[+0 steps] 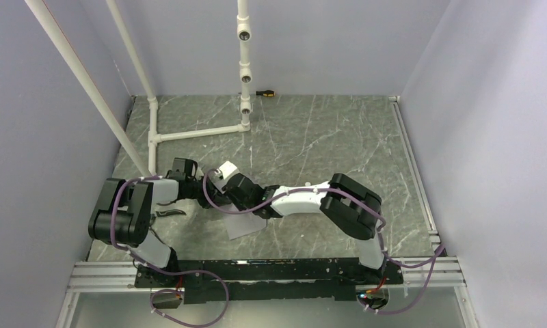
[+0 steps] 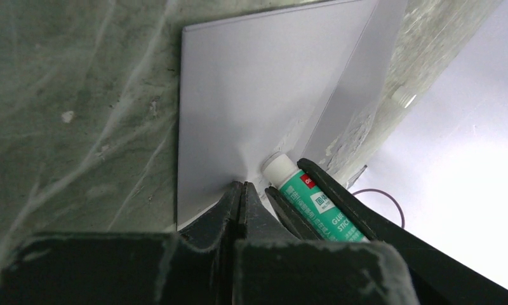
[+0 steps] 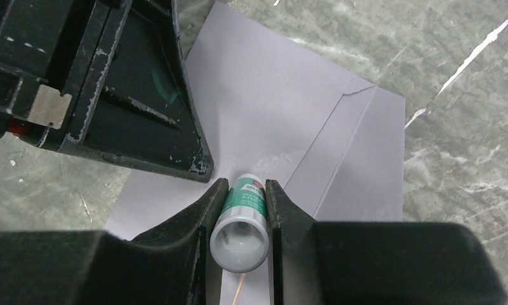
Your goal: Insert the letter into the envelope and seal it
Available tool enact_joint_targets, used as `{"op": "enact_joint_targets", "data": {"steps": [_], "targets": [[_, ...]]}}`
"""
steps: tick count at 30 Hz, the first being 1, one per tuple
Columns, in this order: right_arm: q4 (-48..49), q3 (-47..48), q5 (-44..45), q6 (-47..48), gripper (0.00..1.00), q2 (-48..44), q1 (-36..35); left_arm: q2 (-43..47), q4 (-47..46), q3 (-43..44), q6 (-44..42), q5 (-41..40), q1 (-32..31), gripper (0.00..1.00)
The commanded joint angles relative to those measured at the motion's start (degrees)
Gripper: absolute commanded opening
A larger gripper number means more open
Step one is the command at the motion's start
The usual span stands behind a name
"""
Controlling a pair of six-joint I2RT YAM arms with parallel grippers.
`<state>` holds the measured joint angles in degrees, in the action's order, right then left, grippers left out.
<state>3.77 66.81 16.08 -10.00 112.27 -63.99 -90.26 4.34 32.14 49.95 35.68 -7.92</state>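
The grey envelope [image 1: 247,225] lies flat on the marble table, seen close in the left wrist view [image 2: 251,95] and the right wrist view [image 3: 270,108], where a fold line runs down its right part. My left gripper [image 2: 240,185] is shut, its tips resting on the envelope's paper. Right beside it, my right gripper [image 3: 242,184] is shut on a green and white glue stick [image 3: 242,216], whose white tip [image 2: 278,170] touches the envelope. The left gripper's fingers [image 3: 143,114] fill the upper left of the right wrist view. The letter is out of view.
A white pipe frame [image 1: 189,133] stands at the back left. A screwdriver [image 1: 265,92] lies against the far wall. A metal rail [image 1: 414,171] runs along the table's right edge, and plain walls close in three sides.
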Motion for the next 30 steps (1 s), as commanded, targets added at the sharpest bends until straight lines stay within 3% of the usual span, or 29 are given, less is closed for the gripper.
{"op": "enact_joint_targets", "data": {"steps": [1, 12, 30], "targets": [[3.68, -1.97, 1.55, 1.2, 0.0, 0.91, -0.62, -3.69, 4.88, -3.84, -0.92, -7.0, 0.39, 0.02], [1.59, -11.41, 5.32, -4.65, 0.0, -7.96, -6.93, -3.15, 4.27, -4.77, 2.08, -9.6, 0.67, 0.02], [-0.91, -1.97, 2.01, -0.51, 0.0, 0.01, -0.75, -2.78, 6.31, -5.39, -0.67, -12.33, 0.71, 0.02]]}}
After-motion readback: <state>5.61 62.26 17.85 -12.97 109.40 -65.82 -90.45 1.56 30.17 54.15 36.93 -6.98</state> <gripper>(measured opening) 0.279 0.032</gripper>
